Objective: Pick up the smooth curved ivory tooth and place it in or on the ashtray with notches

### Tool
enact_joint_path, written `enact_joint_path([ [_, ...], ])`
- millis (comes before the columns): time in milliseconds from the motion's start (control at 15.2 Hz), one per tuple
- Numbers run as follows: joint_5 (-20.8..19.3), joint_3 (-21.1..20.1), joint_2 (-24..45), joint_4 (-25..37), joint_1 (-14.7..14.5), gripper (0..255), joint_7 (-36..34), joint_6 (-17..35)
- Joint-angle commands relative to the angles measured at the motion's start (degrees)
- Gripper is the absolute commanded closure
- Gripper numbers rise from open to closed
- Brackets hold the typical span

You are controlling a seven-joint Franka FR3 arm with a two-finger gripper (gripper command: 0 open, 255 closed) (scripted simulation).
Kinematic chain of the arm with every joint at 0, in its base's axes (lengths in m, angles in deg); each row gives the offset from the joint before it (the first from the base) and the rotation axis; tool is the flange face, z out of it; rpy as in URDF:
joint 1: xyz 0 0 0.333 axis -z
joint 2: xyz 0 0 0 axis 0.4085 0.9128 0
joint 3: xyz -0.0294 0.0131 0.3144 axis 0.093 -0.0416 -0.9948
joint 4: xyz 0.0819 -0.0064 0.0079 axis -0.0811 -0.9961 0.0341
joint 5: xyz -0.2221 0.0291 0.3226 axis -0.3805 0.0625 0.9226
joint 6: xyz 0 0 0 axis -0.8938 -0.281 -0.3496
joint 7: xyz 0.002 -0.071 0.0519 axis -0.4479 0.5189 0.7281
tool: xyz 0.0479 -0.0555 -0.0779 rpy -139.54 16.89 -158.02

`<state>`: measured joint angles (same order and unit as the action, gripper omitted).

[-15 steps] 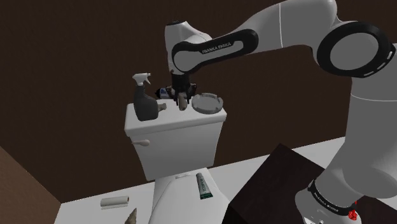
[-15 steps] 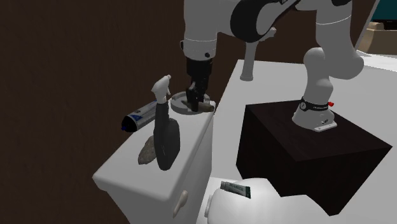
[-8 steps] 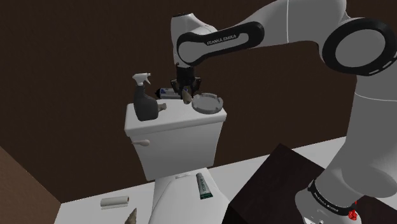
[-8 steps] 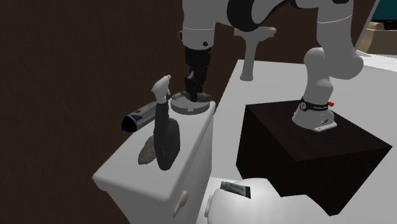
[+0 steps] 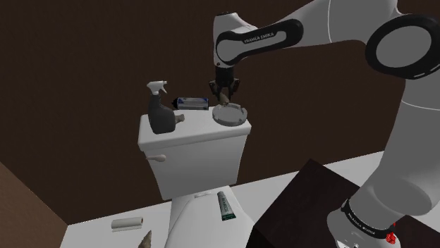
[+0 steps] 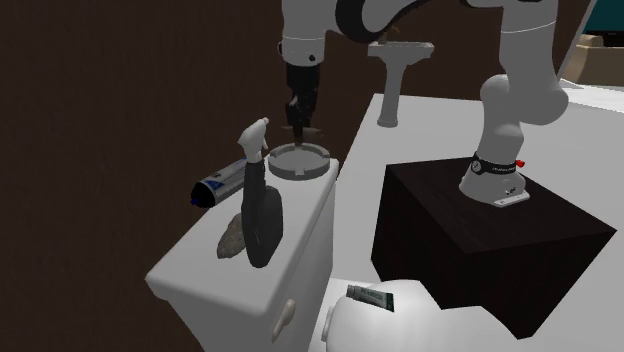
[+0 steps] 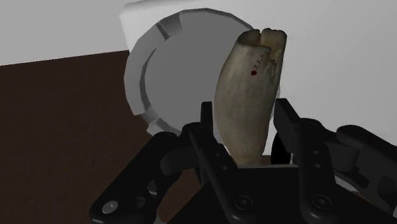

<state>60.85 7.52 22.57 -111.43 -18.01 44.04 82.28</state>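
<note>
In the wrist view, the lower end of the tooth (image 7: 251, 95) was hidden between the fingers of the gripper (image 7: 247, 113), and the tooth covered part of the ashtray (image 7: 162, 76). In the second exterior view, the spray bottle (image 6: 259, 215) hid part of a grey lump (image 6: 230, 240). The shoulder view's bottom edge cut off a brownish pointed thing (image 5: 147, 241), and the label on the tube (image 5: 224, 206) was too small to read

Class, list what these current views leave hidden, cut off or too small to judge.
1. Wrist view: the tooth's base, buried between the gripper's fingers.
2. Wrist view: the ashtray's rim behind the tooth.
3. Shoulder view: the tube's lettering, too small to read.
4. Shoulder view: a brown object, cut off by the bottom edge.
</note>
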Motion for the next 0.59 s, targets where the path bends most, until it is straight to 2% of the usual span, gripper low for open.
enact_joint_path([
  [0, 0.33, 0.83, -0.23, -0.21, 1.69, 255, 2.66, 0.31],
  [132, 0.68, 1.75, -0.39, -0.29, 3.57, 255, 5.54, 0.54],
  [528, 0.24, 1.9, 0.73, -3.38, 3.58, 255, 4.97, 4.7],
])
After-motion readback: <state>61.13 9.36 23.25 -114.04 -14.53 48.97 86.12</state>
